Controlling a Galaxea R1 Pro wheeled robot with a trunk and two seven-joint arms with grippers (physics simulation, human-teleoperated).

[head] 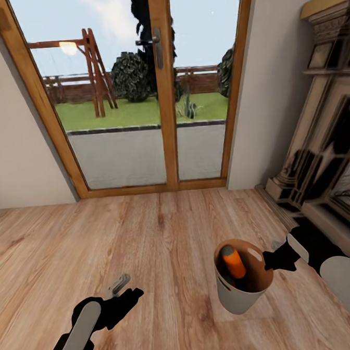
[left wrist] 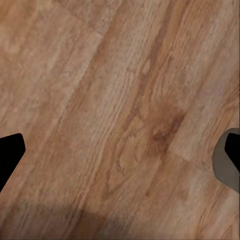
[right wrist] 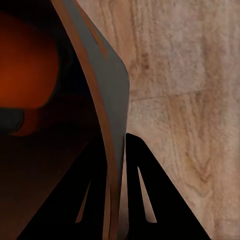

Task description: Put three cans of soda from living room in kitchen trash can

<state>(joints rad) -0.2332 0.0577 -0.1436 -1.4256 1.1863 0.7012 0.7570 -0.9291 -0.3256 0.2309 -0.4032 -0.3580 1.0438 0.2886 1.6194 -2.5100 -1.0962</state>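
Observation:
In the head view the grey trash can, tan-brown inside, hangs tilted a little above the wood floor. My right gripper is shut on its rim; the right wrist view shows the bin's wall pinched between the two black fingers. One orange soda can leans inside the bin and appears as an orange blur up close. A dark shape lies under it, too dim to name. My left gripper is open and empty over bare planks, its fingertips wide apart.
I am in the living room. Wood-framed glass doors stand straight ahead, with a garden behind them. The carved-stone fireplace runs along the right, close to my right arm. Warm plank floor stretches ahead and to the left.

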